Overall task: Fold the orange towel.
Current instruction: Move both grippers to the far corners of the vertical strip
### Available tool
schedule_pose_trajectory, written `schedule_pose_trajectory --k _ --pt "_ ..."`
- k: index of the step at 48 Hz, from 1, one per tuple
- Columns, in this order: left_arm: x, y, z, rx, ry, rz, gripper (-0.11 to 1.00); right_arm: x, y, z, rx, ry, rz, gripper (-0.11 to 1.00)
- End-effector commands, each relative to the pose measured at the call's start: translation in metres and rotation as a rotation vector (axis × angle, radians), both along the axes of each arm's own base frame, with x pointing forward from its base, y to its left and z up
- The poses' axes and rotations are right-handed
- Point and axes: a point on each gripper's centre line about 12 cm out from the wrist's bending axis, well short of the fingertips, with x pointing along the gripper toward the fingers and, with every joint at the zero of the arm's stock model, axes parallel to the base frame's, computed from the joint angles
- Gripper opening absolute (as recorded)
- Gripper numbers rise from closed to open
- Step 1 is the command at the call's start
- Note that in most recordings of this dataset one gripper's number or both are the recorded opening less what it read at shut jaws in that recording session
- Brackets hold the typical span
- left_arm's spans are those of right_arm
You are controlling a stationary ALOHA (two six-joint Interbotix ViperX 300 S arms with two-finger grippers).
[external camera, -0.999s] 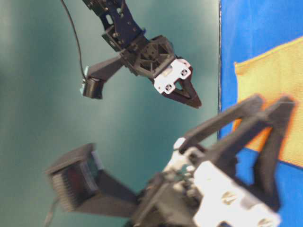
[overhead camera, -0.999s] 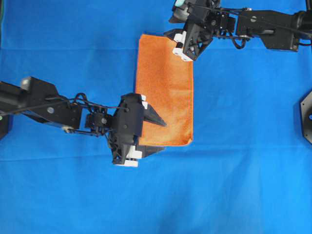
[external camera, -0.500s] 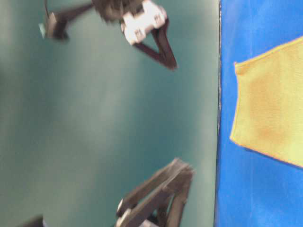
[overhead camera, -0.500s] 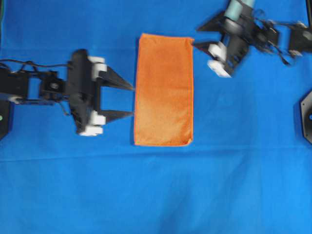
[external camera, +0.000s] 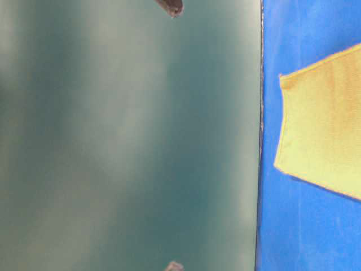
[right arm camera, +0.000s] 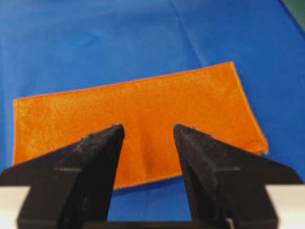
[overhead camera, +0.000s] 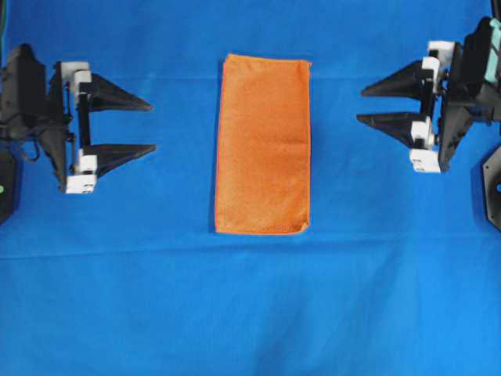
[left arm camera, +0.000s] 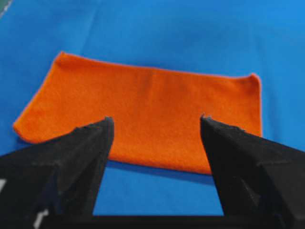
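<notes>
Both pincers stand with their jaws apart and hold nothing: the left pincer [overhead camera: 149, 125] waits near the left edge of the desk, the right pincer [overhead camera: 362, 106] near the right edge, each pointing inward at the cloth between them. The bright orange terry towel [overhead camera: 263, 145] lies flat on the large blue cloth [overhead camera: 250, 313] that covers the desk, as a tall narrow rectangle a little toward the far edge and roughly midway between the two sides. It looks folded in half already, with its edges lined up neatly. Each pincer is well apart from it, with a strip of bare blue cloth in between. From the left wrist view the towel [left arm camera: 143, 114] sits just beyond the fingertips [left arm camera: 107, 125], and in the right wrist view [right arm camera: 133, 119] it likewise lies ahead of the open jaws. If another fold is wanted, the likely trouble is a pincer pinching only the upper layer, which would peel the halves open, or catching the blue cloth beneath and dragging the towel askew. Uneven lifts by the two sides would leave the hems crooked. In the table-level view only one end of the towel [external camera: 321, 130] shows, with two of its corners.
</notes>
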Motion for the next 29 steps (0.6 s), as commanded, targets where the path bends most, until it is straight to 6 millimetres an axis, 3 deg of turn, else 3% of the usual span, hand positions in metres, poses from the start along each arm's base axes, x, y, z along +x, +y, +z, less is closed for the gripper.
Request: schedule_pose_trajectory --k 1,19,29 --pt "-0.002 0.0 0.009 0.005 -0.04 0.003 0.67 0.001 0.001 0.004 0.003 -0.019 0.003 0.53" --pt "0.004 0.007 0.008 0.006 -0.039 0.026 0.67 0.006 -0.003 0.005 0.001 -0.014 -0.003 0.53" --pt "0.028 0.034 0.007 0.024 -0.041 0.102 0.67 0.024 -0.032 0.007 -0.008 0.02 -0.081 0.53"
